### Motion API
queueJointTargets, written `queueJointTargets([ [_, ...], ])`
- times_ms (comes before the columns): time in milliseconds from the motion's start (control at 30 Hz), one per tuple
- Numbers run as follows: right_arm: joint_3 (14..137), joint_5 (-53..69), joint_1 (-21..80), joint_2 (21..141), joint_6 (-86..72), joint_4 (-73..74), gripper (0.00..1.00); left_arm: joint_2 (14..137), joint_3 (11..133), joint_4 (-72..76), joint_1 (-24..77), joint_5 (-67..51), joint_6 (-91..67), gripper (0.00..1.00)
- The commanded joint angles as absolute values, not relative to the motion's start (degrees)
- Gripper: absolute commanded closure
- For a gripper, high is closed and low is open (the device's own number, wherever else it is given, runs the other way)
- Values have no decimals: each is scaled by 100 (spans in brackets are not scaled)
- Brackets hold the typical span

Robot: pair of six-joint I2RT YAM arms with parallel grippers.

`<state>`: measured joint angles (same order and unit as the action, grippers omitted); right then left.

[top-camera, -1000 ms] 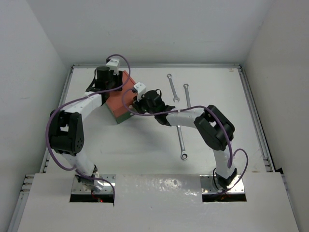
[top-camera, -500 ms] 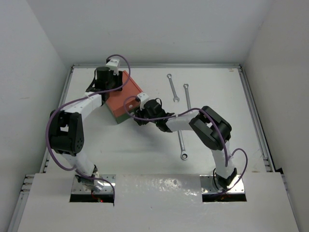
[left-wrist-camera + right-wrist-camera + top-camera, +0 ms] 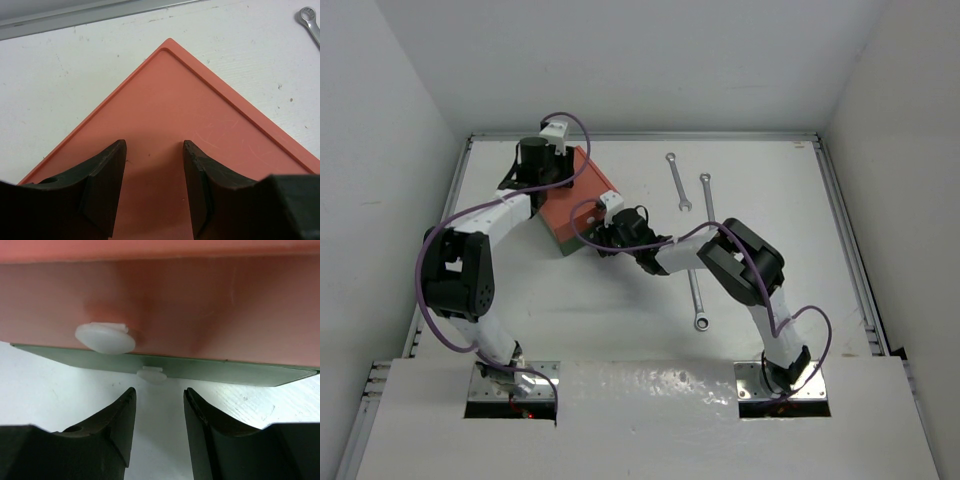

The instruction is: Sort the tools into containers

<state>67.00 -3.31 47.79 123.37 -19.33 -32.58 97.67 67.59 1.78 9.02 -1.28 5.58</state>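
The small box [image 3: 575, 205] stands at the back left, its orange-red top [image 3: 195, 125] filling the left wrist view. My left gripper [image 3: 154, 147] is open, pressed down on that top, holding nothing. My right gripper [image 3: 159, 395] is open, just in front of the box's front face. The orange-red upper drawer [image 3: 200, 305] has a white knob [image 3: 105, 337]; the dark green lower drawer [image 3: 225, 372] has a white knob [image 3: 152, 374] right ahead of the fingers. Three silver wrenches lie on the table: two at the back [image 3: 677, 180] [image 3: 706, 196], one nearer [image 3: 697, 297]. No hex keys are in view.
The white table [image 3: 620, 310] is fenced by a metal rail [image 3: 650, 136] at the back and along the sides. White walls rise behind and beside it. The right arm [image 3: 740, 260] reaches across the middle, over the near wrench.
My right gripper has moved toward the front and lower, from above the box's right corner to the box's front face. The left arm and box have not moved.
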Motion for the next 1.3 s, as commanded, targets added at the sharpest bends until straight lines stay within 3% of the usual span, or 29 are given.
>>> queueJointTargets([
  [0, 6969, -440, 4825, 12349, -2074, -3841, 57, 10222, 6513, -1108, 940, -316, 510, 54],
  [300, 6785, -826, 4851, 12436, -2785, -4807, 57, 10266, 6504, -1099, 949, -351, 519, 54],
  [633, 6873, -1028, 4904, 12612, -2663, -4614, 61, 10354, 6592, -1125, 941, -404, 483, 53],
  [933, 7048, -1020, 4913, 12674, -2523, -4667, 79, 10353, 6627, -1134, 940, -387, 510, 53],
  [1100, 7128, -932, 4904, 12753, -2522, -4606, 83, 10336, 6653, -1143, 940, -352, 527, 53],
  [1233, 7084, -835, 4904, 12727, -2461, -4579, 100, 10345, 6671, -1143, 941, -351, 519, 53],
  [1267, 7058, -757, 4913, 12709, -2452, -4579, 100, 10371, 6680, -1134, 940, -352, 519, 53],
])
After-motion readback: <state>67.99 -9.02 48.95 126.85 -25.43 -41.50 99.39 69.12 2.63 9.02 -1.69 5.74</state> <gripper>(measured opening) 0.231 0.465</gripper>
